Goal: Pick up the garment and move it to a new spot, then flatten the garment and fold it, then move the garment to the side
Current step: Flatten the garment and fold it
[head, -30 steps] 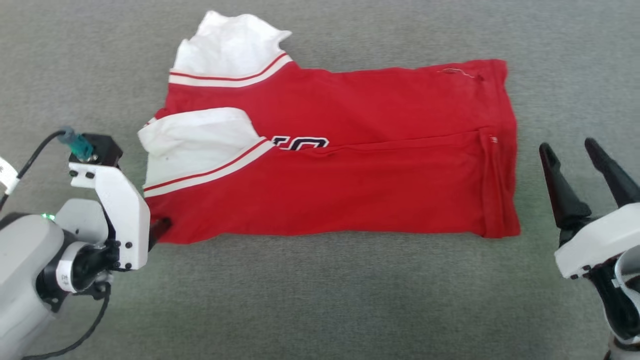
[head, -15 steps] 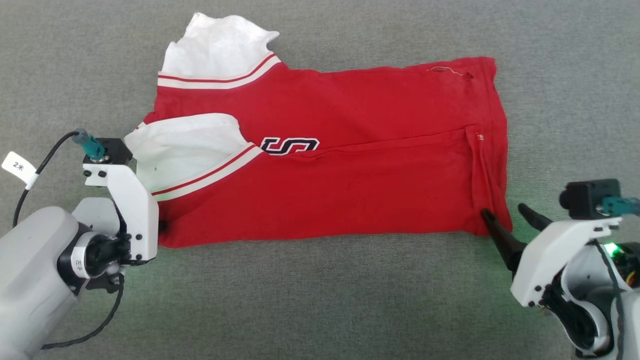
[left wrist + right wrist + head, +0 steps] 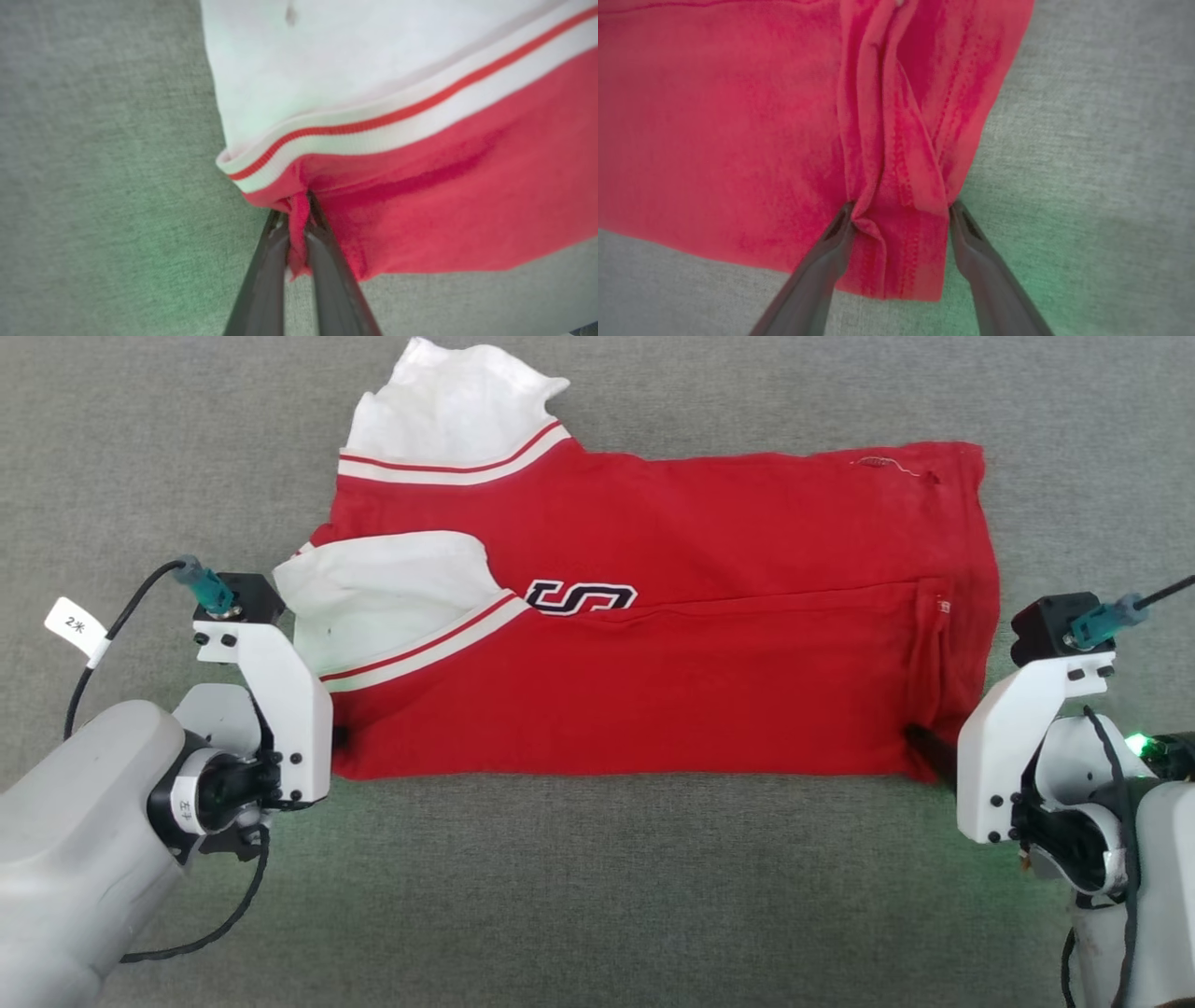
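The garment [image 3: 700, 663] lies on the grey carpet, red, folded lengthwise, with its white sleeves [image 3: 392, 593] at the left and the hem at the right. My left gripper [image 3: 338, 739] is at its near left corner. In the left wrist view the left gripper [image 3: 296, 212] is shut on a pinch of red fabric of the garment [image 3: 444, 200], just below the striped trim. My right gripper [image 3: 924, 742] is at the near right corner. The right wrist view shows the right gripper [image 3: 901, 207] open, its fingers on either side of the bunched hem of the garment [image 3: 714, 116].
Grey carpet [image 3: 607, 896] runs all around the garment, with open floor on the near side between my two arms. A cable with a white tag [image 3: 75, 625] loops off my left wrist.
My left gripper has shut on the near left corner. My right arm has swung in from the right, and its open fingers now straddle the near right hem corner. The camera shifted slightly.
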Available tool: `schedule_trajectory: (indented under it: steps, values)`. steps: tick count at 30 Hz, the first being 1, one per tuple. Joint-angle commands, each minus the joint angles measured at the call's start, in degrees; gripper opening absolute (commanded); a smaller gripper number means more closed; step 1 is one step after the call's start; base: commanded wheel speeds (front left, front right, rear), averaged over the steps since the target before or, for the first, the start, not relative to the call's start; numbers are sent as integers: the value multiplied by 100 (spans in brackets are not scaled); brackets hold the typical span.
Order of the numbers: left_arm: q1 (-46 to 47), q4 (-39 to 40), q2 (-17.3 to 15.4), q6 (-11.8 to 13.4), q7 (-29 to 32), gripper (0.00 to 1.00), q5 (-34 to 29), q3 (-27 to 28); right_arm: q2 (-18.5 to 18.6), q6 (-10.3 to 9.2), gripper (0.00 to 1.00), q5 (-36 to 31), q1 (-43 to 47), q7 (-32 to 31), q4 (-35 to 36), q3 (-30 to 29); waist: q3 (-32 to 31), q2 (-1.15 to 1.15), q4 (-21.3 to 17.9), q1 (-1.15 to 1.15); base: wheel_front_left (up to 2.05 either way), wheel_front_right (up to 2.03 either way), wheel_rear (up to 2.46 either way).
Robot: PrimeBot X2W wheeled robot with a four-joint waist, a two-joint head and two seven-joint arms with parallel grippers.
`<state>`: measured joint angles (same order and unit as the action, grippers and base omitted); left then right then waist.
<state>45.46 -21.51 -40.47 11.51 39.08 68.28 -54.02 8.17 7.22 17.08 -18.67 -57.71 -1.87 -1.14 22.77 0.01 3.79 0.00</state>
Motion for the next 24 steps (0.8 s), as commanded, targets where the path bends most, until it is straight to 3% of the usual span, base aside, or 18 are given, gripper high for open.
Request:
schedule_trajectory:
  steps: [1,8,12,18,24]
  values:
    - [-224,-85,336,-53,-55,0,0,-215,-156,46,0,88,287,-272,-390,250,16,-1,47,0,0,0,0]
    - [-245,251,-17,30,65,0,78,-95,191,38,0,321,188,-547,151,80,-95,-1,164,0,0,0,0]
    - [-242,745,-364,243,191,0,109,-8,408,38,0,521,212,-835,650,-34,-194,-1,228,0,0,0,0]
    - [-475,1889,-911,766,354,0,104,55,564,24,0,696,433,-1323,1445,-285,-270,-1,284,0,0,0,0]
    - [-915,3020,-1398,1308,340,0,65,12,439,24,0,740,975,-1734,2135,-596,-235,-1,323,0,0,0,0]
